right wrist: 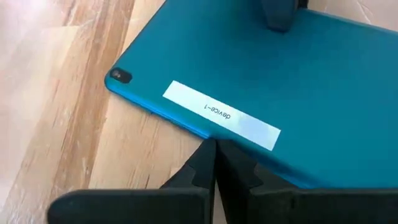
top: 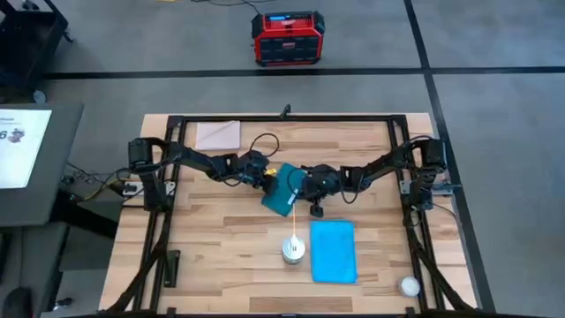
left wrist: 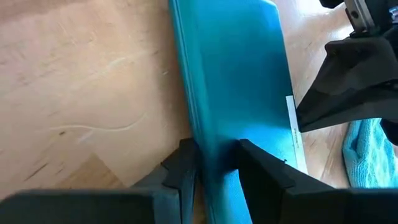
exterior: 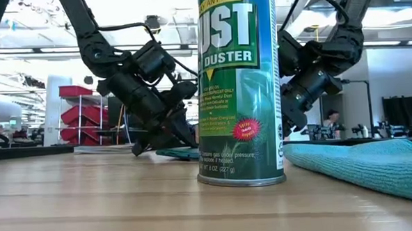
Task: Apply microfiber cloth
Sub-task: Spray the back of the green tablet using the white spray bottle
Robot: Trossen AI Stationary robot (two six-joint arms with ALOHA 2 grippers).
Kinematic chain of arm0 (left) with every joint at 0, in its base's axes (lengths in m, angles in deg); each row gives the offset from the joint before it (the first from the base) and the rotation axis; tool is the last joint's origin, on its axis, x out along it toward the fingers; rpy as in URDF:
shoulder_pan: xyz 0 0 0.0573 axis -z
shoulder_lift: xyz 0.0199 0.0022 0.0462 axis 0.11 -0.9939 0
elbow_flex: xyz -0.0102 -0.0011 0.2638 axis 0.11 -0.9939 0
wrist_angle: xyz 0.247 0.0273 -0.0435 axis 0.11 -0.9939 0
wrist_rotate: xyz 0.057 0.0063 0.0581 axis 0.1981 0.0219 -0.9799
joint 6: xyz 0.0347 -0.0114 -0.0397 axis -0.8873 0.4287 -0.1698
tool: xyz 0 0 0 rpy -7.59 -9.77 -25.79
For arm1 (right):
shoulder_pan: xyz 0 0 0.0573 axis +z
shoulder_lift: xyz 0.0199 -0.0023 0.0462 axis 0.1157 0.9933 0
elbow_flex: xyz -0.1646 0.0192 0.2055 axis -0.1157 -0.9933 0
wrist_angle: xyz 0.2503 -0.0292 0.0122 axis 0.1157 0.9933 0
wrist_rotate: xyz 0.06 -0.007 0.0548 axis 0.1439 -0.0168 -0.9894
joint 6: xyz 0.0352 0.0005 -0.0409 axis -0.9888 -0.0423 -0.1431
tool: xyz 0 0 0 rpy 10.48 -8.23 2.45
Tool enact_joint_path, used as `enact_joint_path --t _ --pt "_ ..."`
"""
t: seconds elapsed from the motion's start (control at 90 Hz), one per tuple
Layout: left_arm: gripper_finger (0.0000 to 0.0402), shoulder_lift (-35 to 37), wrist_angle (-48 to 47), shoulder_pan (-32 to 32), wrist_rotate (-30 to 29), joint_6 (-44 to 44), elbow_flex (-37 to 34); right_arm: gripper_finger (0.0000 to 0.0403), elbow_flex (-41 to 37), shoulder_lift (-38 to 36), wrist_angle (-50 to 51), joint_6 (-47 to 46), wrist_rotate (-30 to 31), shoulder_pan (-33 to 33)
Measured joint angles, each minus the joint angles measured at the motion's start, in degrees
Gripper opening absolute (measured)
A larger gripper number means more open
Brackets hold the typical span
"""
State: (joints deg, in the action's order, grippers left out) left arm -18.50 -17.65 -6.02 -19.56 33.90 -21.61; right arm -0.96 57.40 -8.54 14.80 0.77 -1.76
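Duster can (top: 293,250) stands upright at desk front-centre; contents not visible. White straw (top: 294,225) rises from its top.

Tablet (top: 284,189) at desk centre, teal back up, white label (right wrist: 221,114) reading "device-1", lens (right wrist: 119,76) at one corner. It looks tilted, one edge raised off the wood.

Left claw (left wrist: 214,165): clamped on one edge of the tablet, fingers (left wrist: 183,168) either side of the slab. Right claw (right wrist: 216,163): fingers together, tips just beside the labelled edge of the tablet; contact cannot be told. Both arms reach inward from the desk's sides and meet over the tablet.

Cloth (top: 333,251): flat on the desk, front right, just beside the can, apart from the tablet and from both claws. In the low view it lies to the right of the can (exterior: 365,161), surface slightly rumpled.

Pale square sheet (top: 218,135) at back left corner of the desk. Small white round thing (top: 409,285) near front right corner. Open wood at front left and along the back right.

Desk (top: 221,238): light wood planks in a black frame. Floor grey; red-and-black box (top: 287,39) on it behind the desk. Red shelving (exterior: 80,110) shows in the room beyond.
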Motion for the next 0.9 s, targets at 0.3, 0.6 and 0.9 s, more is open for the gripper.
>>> enact_joint_path --t 0.3,0.6,0.9 --pt "0.0087 2.17 -0.98 -0.02 3.30 -3.27 -0.13 0.0000 0.09 0.00 0.47 0.06 -0.94 0.01" --pt "0.0087 3.08 -2.16 -0.04 6.39 -3.56 -0.13 0.0000 0.09 0.00 0.64 0.06 -1.07 0.04" --pt "0.0087 3.17 -2.43 -0.09 12.31 -2.89 -0.13 0.0000 0.09 0.00 0.86 0.08 -1.39 0.07"
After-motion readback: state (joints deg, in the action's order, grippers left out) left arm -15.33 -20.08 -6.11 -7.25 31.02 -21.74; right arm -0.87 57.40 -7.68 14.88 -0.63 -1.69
